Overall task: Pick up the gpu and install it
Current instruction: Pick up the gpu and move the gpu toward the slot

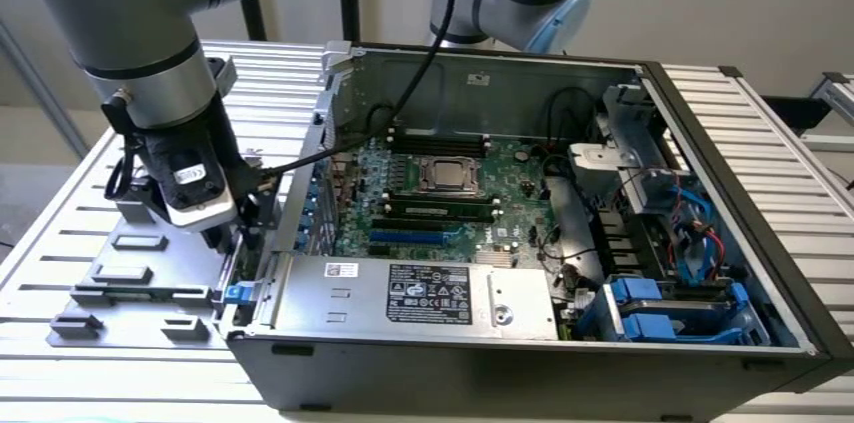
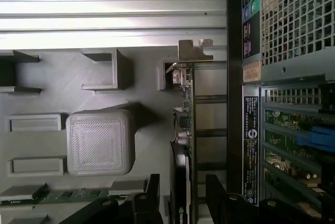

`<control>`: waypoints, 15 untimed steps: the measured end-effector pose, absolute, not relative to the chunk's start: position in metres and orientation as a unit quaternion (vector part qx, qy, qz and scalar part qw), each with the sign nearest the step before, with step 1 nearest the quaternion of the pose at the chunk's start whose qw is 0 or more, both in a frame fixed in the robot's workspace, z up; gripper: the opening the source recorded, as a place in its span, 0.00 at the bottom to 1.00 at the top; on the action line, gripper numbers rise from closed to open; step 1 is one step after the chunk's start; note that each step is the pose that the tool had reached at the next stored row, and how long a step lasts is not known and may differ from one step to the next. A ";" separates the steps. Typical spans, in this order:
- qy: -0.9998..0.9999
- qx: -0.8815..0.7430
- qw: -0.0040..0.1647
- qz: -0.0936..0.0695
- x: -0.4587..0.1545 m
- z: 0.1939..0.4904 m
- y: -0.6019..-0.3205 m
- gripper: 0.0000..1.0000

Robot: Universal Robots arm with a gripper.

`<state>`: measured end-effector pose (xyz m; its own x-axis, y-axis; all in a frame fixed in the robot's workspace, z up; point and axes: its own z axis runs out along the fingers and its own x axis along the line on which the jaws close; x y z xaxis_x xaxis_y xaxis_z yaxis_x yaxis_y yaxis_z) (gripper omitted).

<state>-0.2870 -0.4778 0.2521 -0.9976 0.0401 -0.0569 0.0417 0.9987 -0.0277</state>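
The gripper [image 2: 183,182] stands with its jaws spread, one black finger on each side of the gpu [image 2: 186,130], with a gap showing on both sides, so nothing is pinched. The gpu stands on edge in a slot of the grey printed tray [image 2: 68,72], its silvery bracket [image 2: 194,51] at the end away from the fingers. A small pale logo sits on the card's near end, too small to read.

Beside the card on the tray is a raised square block [image 2: 98,141], and a green memory stick [image 2: 52,197] lies in its own slot.

Just past the card is the back of the computer case [image 2: 293,20]. It carries a black label strip [image 2: 250,145] with white print and a pale orange sticker [image 2: 251,70]; neither can be read.

In the exterior view the arm [image 1: 140,33] reaches down to the tray [image 1: 80,283] at the exterior view's left of the open case [image 1: 534,373], the gripper [image 1: 220,228] low over it. Inside the case, the silver power-supply box [image 1: 400,293] has a black-and-white rating label, its text illegible. Beyond it lie the motherboard [image 1: 514,168] and its CPU socket [image 1: 445,175].
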 end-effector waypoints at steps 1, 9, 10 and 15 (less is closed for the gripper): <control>0.999 0.020 0.028 -0.014 -0.287 0.251 -0.477 0.48; 0.999 0.020 0.030 -0.014 -0.289 0.243 -0.473 0.48; 0.999 0.020 0.030 -0.014 -0.290 0.242 -0.473 0.48; 0.999 0.020 0.030 -0.014 -0.290 0.239 -0.473 0.48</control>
<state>-0.2898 -0.4728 0.2386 -0.9974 0.0400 -0.0604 0.0418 0.9987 -0.0275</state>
